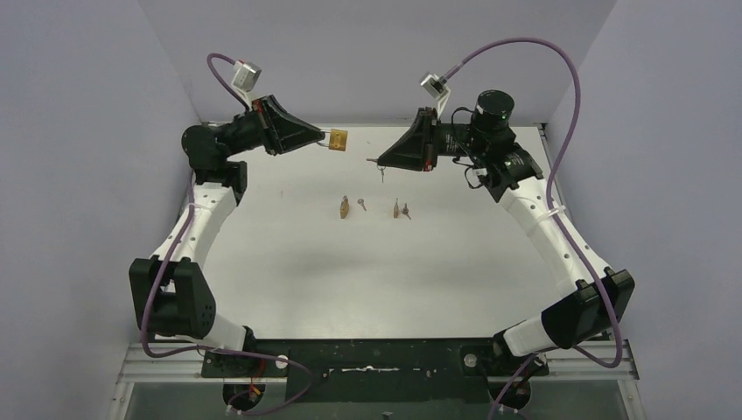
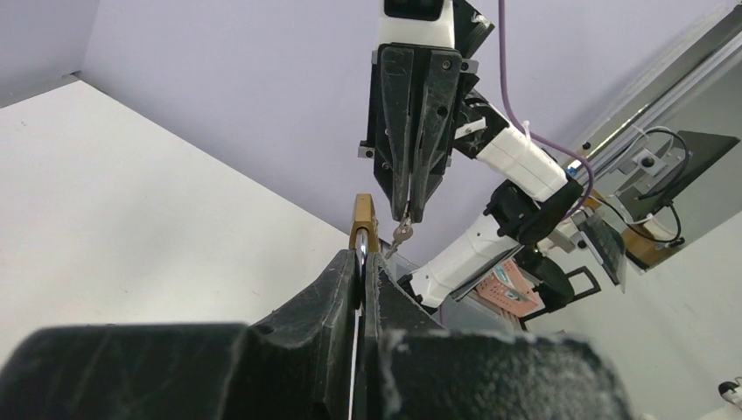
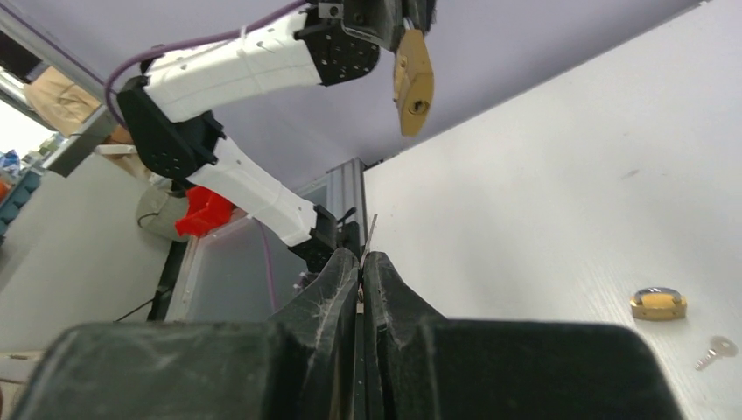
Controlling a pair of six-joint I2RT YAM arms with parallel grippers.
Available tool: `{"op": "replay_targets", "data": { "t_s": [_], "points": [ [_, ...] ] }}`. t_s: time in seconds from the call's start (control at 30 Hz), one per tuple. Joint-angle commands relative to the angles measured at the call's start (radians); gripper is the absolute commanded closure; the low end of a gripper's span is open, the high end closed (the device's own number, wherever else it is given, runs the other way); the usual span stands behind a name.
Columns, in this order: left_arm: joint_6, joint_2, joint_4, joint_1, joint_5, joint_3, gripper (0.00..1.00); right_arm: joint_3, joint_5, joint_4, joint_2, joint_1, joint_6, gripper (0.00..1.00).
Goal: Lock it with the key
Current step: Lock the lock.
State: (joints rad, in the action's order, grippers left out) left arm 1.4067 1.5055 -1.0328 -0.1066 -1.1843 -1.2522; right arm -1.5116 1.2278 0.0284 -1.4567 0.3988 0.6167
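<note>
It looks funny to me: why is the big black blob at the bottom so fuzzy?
Left wrist view: the left gripper sits too near the lens, so it blurs; the padlock beyond looks sharper. Right wrist view: the right gripper blurs likewise. Top view: nothing that close.

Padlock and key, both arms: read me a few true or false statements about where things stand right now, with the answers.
1. The left gripper holds a brass padlock in the air. True.
2. The right gripper is open and empty. False: it is shut on a key.
3. The key is already in the brass padlock. False: they are apart.
4. A spare padlock and a loose key lie on the table. True.
</note>
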Motion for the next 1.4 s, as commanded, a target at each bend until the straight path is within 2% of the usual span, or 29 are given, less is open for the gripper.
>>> {"op": "replay_targets", "data": {
  "t_s": [0.0,0.07,0.13,0.23,0.33,0.4,0.57,0.73,0.93,1.1,1.37],
  "points": [
    [-0.072,-0.077,0.065,0.026,-0.015,-0.006,1.0,-0.072,-0.095,0.281,0.03,-0.006,-0.234,1.0],
    [-0.137,-0.101,0.156,0.042,-0.023,0.007,1.0,-0.077,-0.13,0.335,0.03,-0.008,-0.273,1.0],
    [-0.278,-0.137,0.342,0.058,-0.016,0.022,1.0,-0.078,-0.175,0.372,0.029,-0.005,-0.3,1.0],
    [-0.615,-0.213,0.786,0.073,0.042,0.009,1.0,-0.08,-0.267,0.427,0.025,0.013,-0.339,1.0],
    [-0.939,-0.253,1.233,0.073,0.177,-0.049,1.0,-0.091,-0.401,0.484,0.014,0.08,-0.404,1.0],
    [-1.034,-0.261,1.376,0.078,0.244,-0.071,1.0,-0.107,-0.51,0.529,-0.005,0.149,-0.447,1.0],
    [-1.166,-0.259,1.581,0.08,0.454,-0.079,1.0,-0.13,-0.724,0.529,-0.088,0.274,-0.435,1.0],
    [-1.263,-0.232,1.691,0.081,0.679,-0.057,1.0,-0.158,-0.934,0.472,-0.192,0.361,-0.377,1.0],
    [-1.297,-0.173,1.682,0.082,0.819,-0.027,1.0,-0.238,-1.095,0.417,-0.339,0.432,-0.316,1.0],
    [-1.297,-0.113,1.677,0.084,0.877,-0.047,1.0,-0.294,-1.146,0.335,-0.465,0.444,-0.244,1.0],
    [-1.293,-0.001,1.635,0.086,1.014,-0.088,1.0,-0.453,-1.163,0.297,-0.665,0.449,-0.147,1.0]
  ]
}}
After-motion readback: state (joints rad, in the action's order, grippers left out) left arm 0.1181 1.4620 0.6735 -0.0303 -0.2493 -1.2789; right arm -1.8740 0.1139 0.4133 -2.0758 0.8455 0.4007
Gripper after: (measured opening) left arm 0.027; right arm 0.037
